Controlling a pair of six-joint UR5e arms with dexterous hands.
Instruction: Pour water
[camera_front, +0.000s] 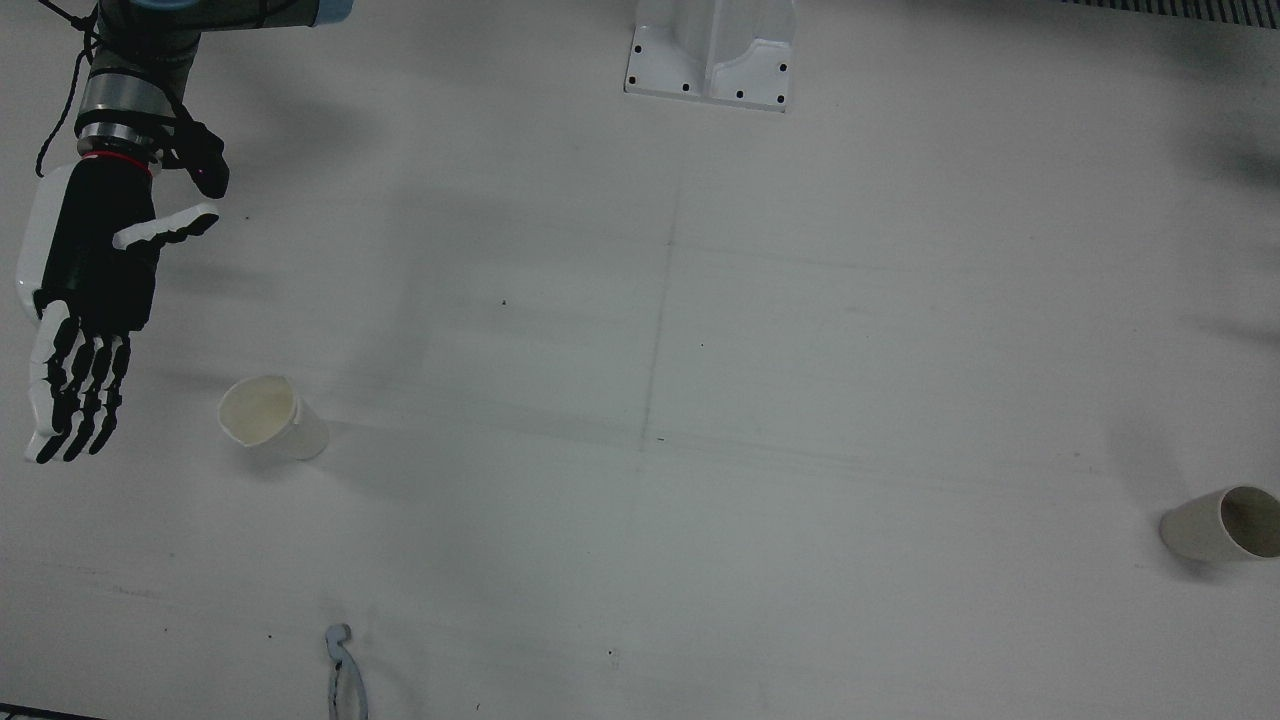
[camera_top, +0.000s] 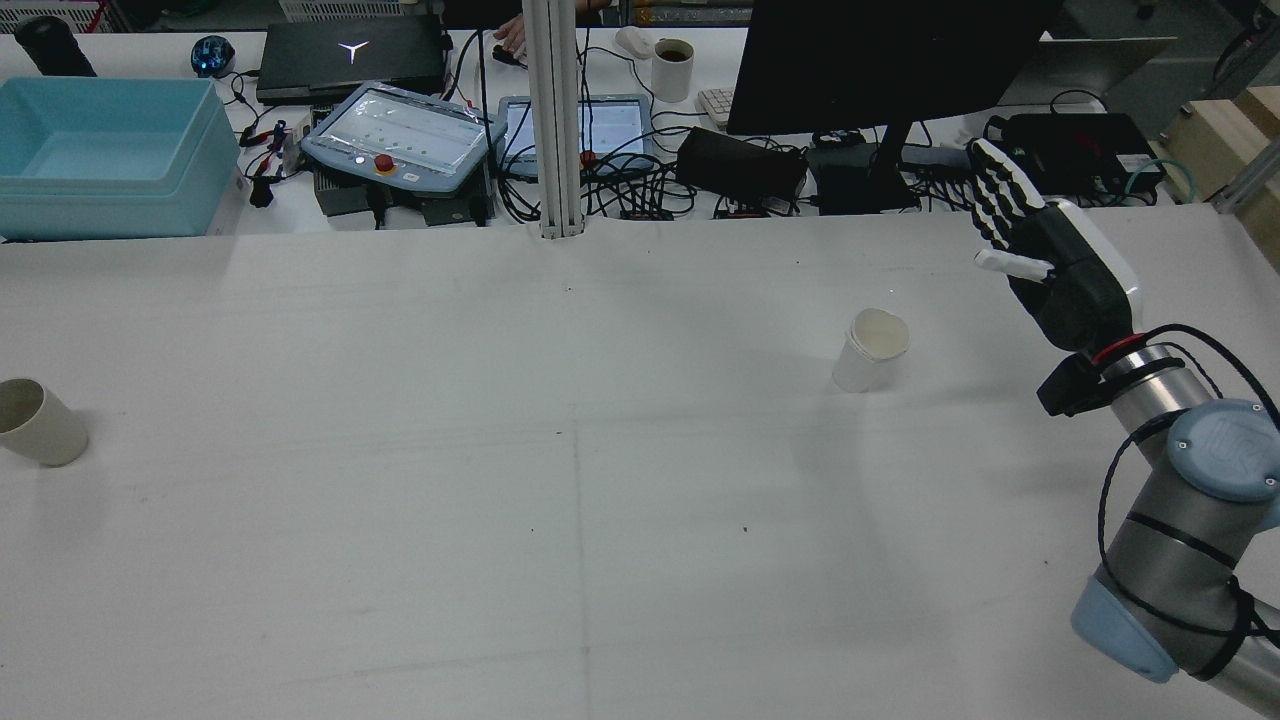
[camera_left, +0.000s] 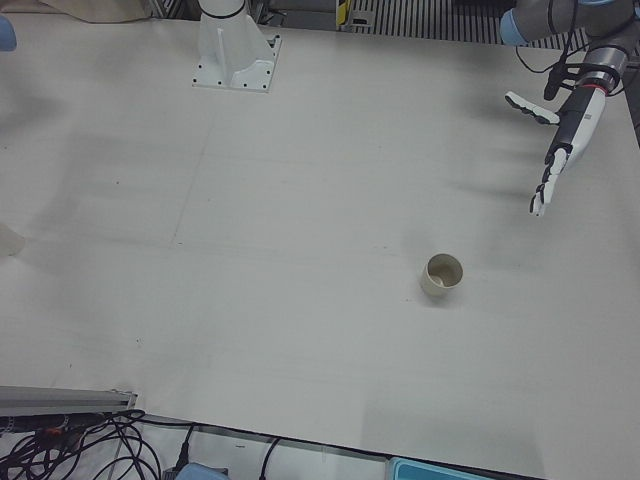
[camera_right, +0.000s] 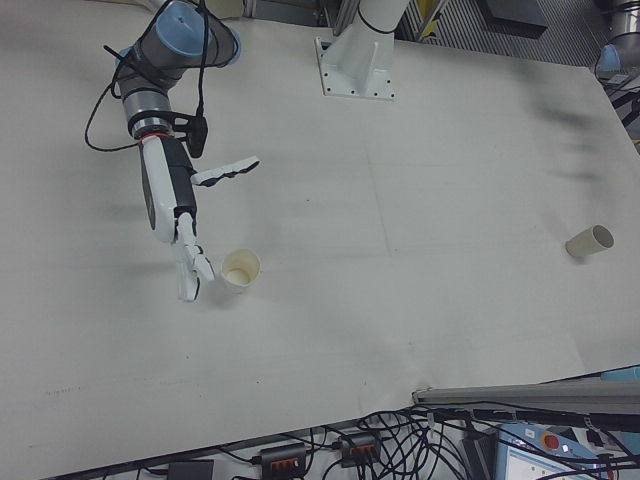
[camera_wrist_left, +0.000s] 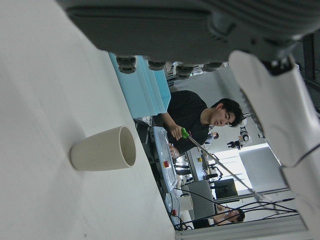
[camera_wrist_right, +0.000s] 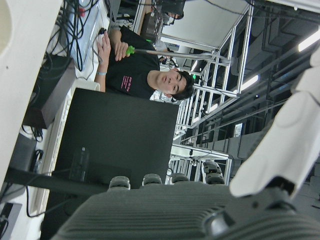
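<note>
A white paper cup (camera_front: 272, 418) stands upright on the white table (camera_front: 700, 420), also seen in the rear view (camera_top: 870, 350) and right-front view (camera_right: 240, 270). My right hand (camera_front: 85, 310) is open, fingers straight, hovering beside this cup without touching it; it also shows in the rear view (camera_top: 1050, 265) and right-front view (camera_right: 175, 205). A beige cup (camera_front: 1225, 522) stands at the other side of the table (camera_top: 35, 420) (camera_left: 441, 275) (camera_wrist_left: 102, 148). My left hand (camera_left: 560, 150) is open, raised well apart from the beige cup. I cannot tell what either cup holds.
A white arm pedestal (camera_front: 710, 60) stands at the table's robot side. A small metal tool (camera_front: 345, 680) is held up by an operator at the operators' edge. Beyond that edge are a teal bin (camera_top: 100, 150), a teach pendant (camera_top: 400, 140), a monitor (camera_top: 890, 60) and cables.
</note>
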